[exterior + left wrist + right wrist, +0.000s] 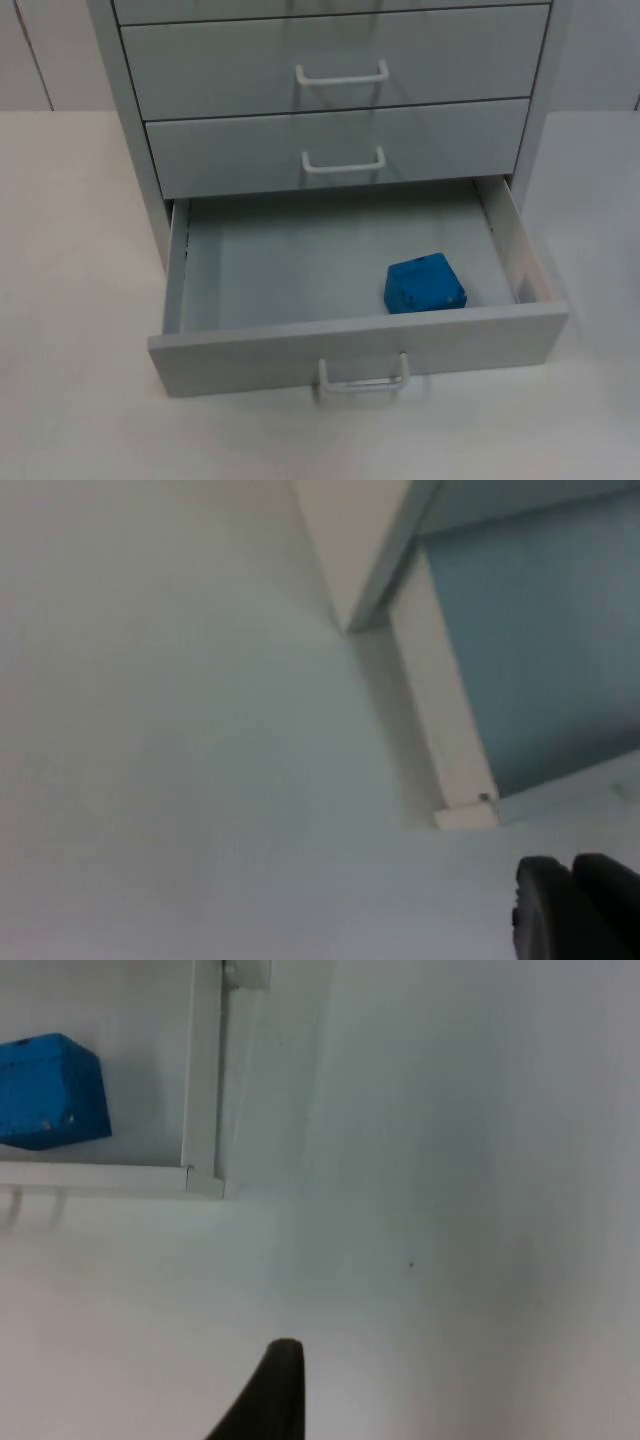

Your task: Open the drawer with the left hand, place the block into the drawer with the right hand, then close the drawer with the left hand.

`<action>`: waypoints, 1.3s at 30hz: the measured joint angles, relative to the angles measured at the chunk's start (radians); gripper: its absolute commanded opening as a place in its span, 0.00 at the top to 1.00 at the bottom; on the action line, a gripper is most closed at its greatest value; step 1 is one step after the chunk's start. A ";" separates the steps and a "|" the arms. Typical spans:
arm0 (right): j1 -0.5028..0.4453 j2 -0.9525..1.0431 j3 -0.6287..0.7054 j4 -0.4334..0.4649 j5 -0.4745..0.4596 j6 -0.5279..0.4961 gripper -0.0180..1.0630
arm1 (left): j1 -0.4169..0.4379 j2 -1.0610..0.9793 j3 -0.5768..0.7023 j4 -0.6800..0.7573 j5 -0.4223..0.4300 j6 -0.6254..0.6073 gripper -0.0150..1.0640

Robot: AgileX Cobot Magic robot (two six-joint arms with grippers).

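Observation:
The grey cabinet's bottom drawer [250, 350] stands pulled out, its white handle [363, 377] facing the table's front. A blue block [425, 284] lies inside on the drawer floor, near the front right. The right wrist view looks at that block [50, 1090] past the drawer's right wall [205, 1080]; my right gripper [270, 1390] hangs over bare table to the drawer's right. My left gripper [572, 900] is off the drawer's left front corner [465, 810], holding nothing, its two black fingertips pressed together.
Above the open drawer are two shut drawers with white handles [342, 73] [343, 162]. The cabinet's side panels [130, 120] rise at the back. White table [70, 300] runs left, right and in front of the drawer.

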 measured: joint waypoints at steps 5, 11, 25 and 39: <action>0.000 0.000 0.007 0.000 0.002 0.002 0.11 | -0.063 0.055 0.000 -0.176 0.027 0.177 0.99; 0.000 0.000 0.007 0.000 0.000 0.002 0.11 | -0.272 0.110 -0.014 -0.079 -0.045 0.059 0.99; 0.000 0.000 0.007 0.000 -0.001 0.002 0.11 | -0.766 0.358 -0.110 0.904 -0.135 -0.730 0.99; 0.000 0.000 0.007 0.000 -0.016 0.002 0.11 | -0.972 0.677 -0.112 1.554 -0.128 -1.247 0.99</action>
